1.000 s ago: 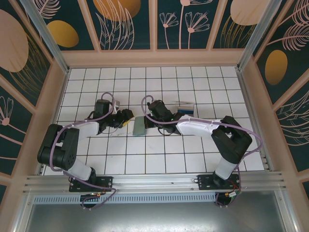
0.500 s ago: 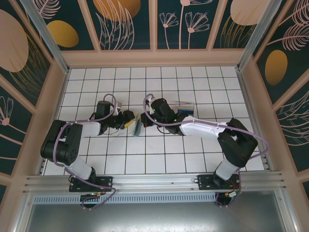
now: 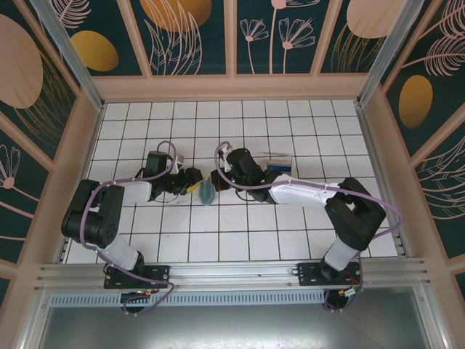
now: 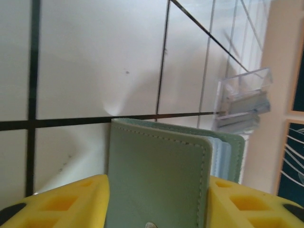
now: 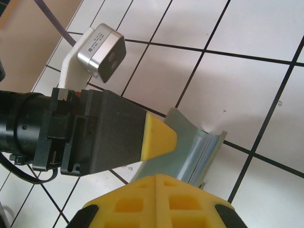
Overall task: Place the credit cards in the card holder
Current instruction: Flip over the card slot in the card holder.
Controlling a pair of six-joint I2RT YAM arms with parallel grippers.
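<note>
At about 9 o'clock from the middle of the tabletop (image 3: 240,233), the left hand (image 3: 190,179) has its 2 yellow fingers (image 4: 71,202) part open at the card holder (image 4: 156,175), 1 finger on each side. The sage-green wallet is folded and stands up on edge, just off the tiles. Pale blue edges of clear plastic sleeves peek out between its covers, but I can't tell whether any part of the job is done.

Just at 3 o'clock of the holder, the right hand (image 3: 218,180) has its fingers together, right up against the holder's edge. I cannot tell whether it pinches anything.

Further toward 2 o'clock is a clear tray (image 4: 244,88) with what look like a few blue-grey cards (image 4: 240,105) stacked in it. If so, I'd judge those are left to fetch and slide in.
</note>
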